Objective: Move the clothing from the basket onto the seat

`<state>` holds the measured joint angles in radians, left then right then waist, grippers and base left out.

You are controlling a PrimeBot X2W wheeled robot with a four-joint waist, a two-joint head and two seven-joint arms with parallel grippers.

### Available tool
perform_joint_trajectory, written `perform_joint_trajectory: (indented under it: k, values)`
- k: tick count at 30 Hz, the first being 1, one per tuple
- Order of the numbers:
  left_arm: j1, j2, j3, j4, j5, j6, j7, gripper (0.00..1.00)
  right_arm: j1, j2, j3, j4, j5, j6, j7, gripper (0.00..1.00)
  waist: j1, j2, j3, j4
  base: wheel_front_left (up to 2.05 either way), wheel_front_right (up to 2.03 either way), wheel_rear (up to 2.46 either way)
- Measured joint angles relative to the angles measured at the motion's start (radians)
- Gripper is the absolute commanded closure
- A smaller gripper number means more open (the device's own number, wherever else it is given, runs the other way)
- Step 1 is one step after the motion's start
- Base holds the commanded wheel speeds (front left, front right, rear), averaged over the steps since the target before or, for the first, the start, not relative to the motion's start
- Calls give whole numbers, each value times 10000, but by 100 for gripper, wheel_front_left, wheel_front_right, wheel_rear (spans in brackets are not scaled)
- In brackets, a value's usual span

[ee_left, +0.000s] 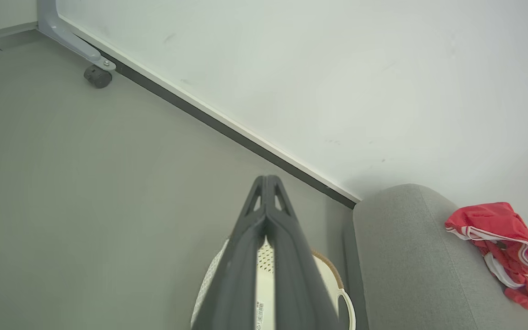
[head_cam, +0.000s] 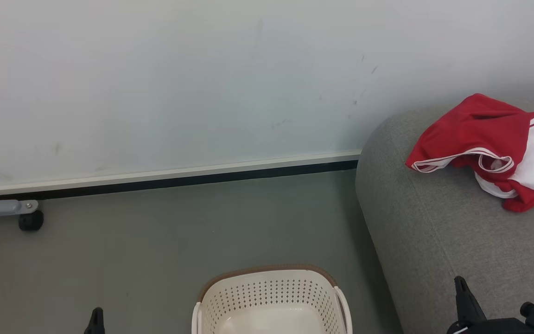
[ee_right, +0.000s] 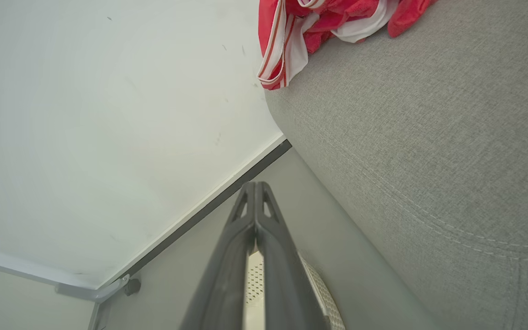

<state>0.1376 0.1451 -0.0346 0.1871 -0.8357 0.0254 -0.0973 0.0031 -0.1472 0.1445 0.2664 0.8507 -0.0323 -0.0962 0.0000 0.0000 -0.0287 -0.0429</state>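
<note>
Clothing [head_cam: 480,134] heaped on the sofa [head_cam: 434,241]; basket [head_cam: 271,290] on the floor [head_cam: 132,260] beside it. Left jaws and right jaws pressed together, gripping nothing.

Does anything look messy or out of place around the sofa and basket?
Only the red clothing: it lies in a crumpled heap on the sofa near its rounded end, not laid flat. The basket stands upright. Faint scuff marks dot the wall.

Scuffed white wall [head_cam: 202,83] meets plain grey floor [head_cam: 155,250].
</note>
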Motion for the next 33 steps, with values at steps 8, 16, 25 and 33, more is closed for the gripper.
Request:
perform_joint_trajectory:
  k: [8, 16, 25, 33]
  values:
    - [-253, -127, 171, 136, -995, -173, 278, 100, -154, 130, -332, 35, 918, 209, 259, 100, 0, 0, 36, 51, 0, 0, 0]
    - [-543, -244, 320, 267, -1910, -347, 533, 100, -230, 265, -706, 75, 1883, 368, 527, 100, 0, 0, 77, 109, 0, 0, 0]
    - [-802, -389, 500, 393, -2963, -533, 830, 100, -359, 391, -1078, 119, 2903, 600, 792, 100, 0, 0, 118, 167, 0, 0, 0]
    - [-1014, -504, 616, 533, -3687, -704, 1055, 100, -426, 510, -1363, 161, 3672, 767, 1047, 100, 0, 0, 150, 211, 0, 0, 0]
